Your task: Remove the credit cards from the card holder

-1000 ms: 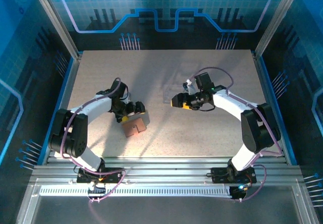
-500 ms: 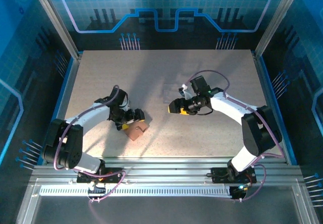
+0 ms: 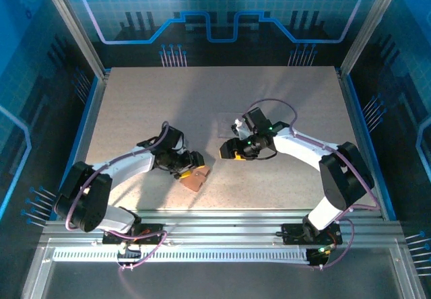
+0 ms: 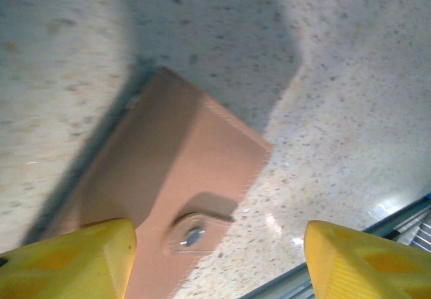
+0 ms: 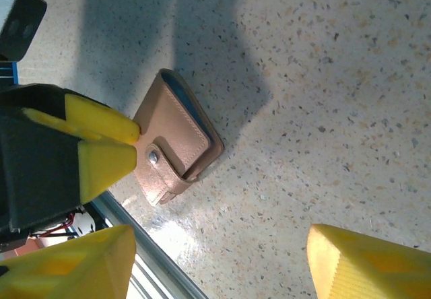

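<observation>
Left claw (image 4: pixel 219 235) and holder (image 3: pixel 196 179) have shifted right on the table (image 3: pixel 289 97); that claw spreads wide over the closed holder, right claw (image 5: pixel 221 238) nearby, likewise wide, empty

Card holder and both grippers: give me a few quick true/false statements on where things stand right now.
1. The card holder is closed, with its tab fastened across the front. True.
2. The right gripper is clamped on the card holder. False: it is open and clear of the holder.
3. The left gripper is open, right at the holder's edge. True.
4. The holder sits inside a clear tray. False: it lies on the speckled table.
</observation>
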You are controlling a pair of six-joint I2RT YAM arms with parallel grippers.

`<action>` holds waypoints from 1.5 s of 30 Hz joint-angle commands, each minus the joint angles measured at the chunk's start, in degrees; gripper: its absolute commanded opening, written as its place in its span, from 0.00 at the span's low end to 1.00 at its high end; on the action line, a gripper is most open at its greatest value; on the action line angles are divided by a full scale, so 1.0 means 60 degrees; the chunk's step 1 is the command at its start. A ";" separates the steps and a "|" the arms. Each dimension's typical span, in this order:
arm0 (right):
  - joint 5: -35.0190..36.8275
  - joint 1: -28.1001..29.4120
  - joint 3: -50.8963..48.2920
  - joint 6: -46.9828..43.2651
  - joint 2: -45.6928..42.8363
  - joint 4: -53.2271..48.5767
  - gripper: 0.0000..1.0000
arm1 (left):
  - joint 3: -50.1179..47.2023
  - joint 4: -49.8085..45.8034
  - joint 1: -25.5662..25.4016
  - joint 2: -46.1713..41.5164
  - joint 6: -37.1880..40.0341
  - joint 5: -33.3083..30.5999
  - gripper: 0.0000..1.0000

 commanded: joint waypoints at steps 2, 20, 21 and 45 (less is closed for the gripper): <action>0.0501 0.0166 -0.0407 0.0509 -0.0325 -0.0232 0.66 | -0.0167 0.0935 -0.0615 0.0295 -0.1032 0.0405 0.67; 0.0768 0.0546 -0.0800 0.0835 -0.0557 -0.0256 0.67 | 0.0240 -0.1719 -0.0222 -0.0215 0.0709 -0.1473 0.76; 0.0785 0.0572 -0.0797 0.0858 -0.0532 -0.0243 0.67 | 0.0223 -0.1626 -0.0223 -0.0083 0.0724 -0.1250 0.76; 0.2097 0.1803 0.0579 0.1201 0.0847 -0.1276 0.53 | -0.0787 0.0699 0.0367 -0.0782 -0.0473 0.0479 0.54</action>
